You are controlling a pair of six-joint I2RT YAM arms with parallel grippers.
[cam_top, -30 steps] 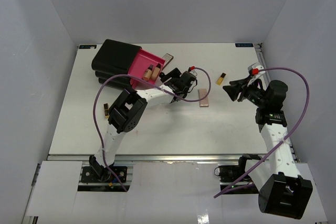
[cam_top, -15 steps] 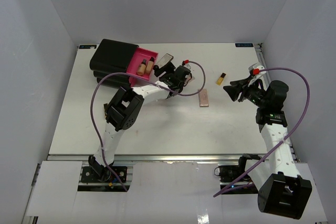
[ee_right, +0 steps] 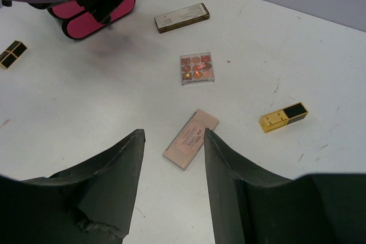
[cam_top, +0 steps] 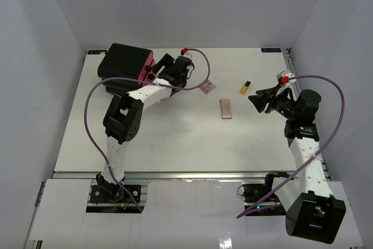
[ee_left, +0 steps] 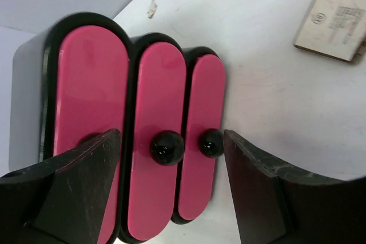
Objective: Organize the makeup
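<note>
Far left, the black box [cam_top: 122, 62] has all three pink drawers [ee_left: 91, 84] shut. The left gripper [ee_left: 171, 138] sits right in front of the knobs [ee_left: 167, 147], jaws spread wide, holding nothing. The flat compact [ee_right: 182, 18] lies near it. Then come the square palette [cam_top: 206, 87], pink rectangular palette [cam_top: 226, 108] and yellow-black tube [cam_top: 246, 87], loose on the table [cam_top: 175, 144]. The right gripper [ee_right: 174, 135] hovers above them, jaws partly apart, empty.

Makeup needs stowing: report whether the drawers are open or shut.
Shut: all three pink drawer fronts sit flush in the black box.
</note>
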